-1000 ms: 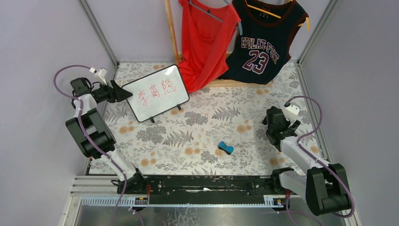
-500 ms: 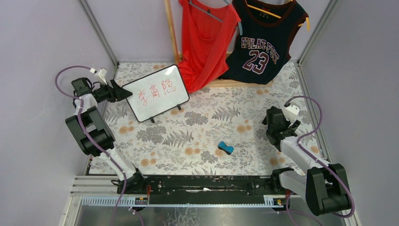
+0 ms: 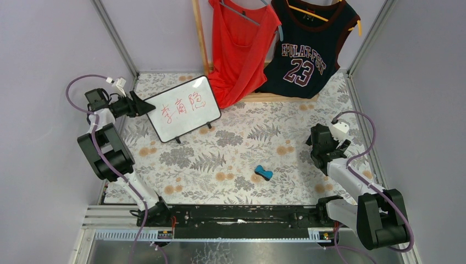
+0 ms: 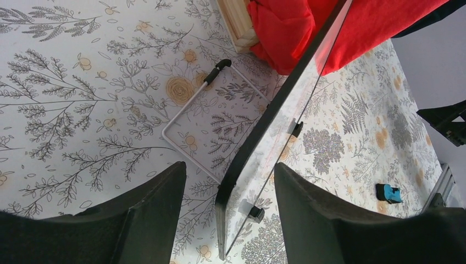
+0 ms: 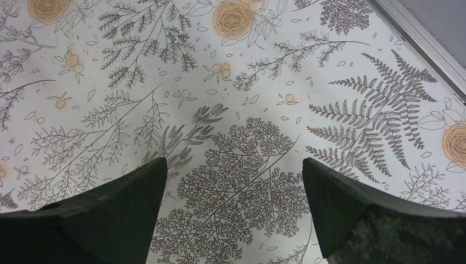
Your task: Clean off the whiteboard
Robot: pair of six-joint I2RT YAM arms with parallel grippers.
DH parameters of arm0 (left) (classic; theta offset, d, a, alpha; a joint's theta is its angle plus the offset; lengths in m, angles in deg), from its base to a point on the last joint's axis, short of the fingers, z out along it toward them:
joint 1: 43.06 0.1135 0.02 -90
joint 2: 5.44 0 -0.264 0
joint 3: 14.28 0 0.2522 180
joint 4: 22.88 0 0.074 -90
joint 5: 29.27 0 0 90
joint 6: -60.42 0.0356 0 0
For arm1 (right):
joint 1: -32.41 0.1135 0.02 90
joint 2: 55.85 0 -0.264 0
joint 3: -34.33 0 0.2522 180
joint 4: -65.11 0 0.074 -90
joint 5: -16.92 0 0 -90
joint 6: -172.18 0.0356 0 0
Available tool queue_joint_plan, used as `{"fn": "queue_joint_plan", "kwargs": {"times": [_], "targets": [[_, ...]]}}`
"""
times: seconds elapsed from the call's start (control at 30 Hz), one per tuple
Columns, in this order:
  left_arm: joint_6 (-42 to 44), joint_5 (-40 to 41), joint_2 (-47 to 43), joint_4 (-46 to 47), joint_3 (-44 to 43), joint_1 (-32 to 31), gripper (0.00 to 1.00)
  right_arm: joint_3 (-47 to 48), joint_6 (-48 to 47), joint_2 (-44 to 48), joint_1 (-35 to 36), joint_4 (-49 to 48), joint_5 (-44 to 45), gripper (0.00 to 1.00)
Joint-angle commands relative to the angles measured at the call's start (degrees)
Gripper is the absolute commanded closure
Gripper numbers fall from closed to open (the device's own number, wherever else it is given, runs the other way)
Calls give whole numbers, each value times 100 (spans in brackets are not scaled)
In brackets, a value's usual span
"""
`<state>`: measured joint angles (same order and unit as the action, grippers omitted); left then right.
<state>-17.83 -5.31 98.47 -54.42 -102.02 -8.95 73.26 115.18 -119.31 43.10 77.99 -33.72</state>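
The whiteboard [image 3: 184, 110] stands tilted on its feet at the back left, with red handwritten characters on its face. My left gripper [image 3: 147, 107] is at its left corner. In the left wrist view the board's black-framed edge [image 4: 275, 104] runs between the two fingers of the left gripper [image 4: 229, 170], which is open, with a gap on both sides. A small blue eraser [image 3: 263, 173] lies on the floral cloth right of centre and shows far off as the eraser [image 4: 389, 193]. My right gripper [image 3: 319, 148] hovers open at the right; the right gripper [image 5: 233, 162] has only cloth beneath it.
A red top [image 3: 239, 49] and a dark number 23 jersey [image 3: 305, 49] hang at the back, draping onto a wooden base [image 3: 275, 98]. The board's wire stand [image 4: 192, 110] rests behind it. Purple walls and metal posts close in the sides.
The left gripper's jaws have narrowed a little around the board's corner, and the left arm has shifted slightly. The right arm, board and eraser have not moved.
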Motion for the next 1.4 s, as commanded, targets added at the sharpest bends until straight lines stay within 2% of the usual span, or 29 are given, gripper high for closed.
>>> {"fn": "queue_joint_plan", "kwargs": {"times": [0.0,0.67,0.9,1.37], "targets": [[-77,-151,140,372,-209,-37,42,257,-36,-43,-34,-228,-7,1],[52,-455,324,372,-329,-31,48,287,-105,-96,-27,-257,-68,2],[31,-474,183,363,-260,-36,57,326,-113,-148,-30,-248,-78,2],[199,-431,29,150,-144,-35,67,341,-110,-164,-29,-228,-87,2]]}}
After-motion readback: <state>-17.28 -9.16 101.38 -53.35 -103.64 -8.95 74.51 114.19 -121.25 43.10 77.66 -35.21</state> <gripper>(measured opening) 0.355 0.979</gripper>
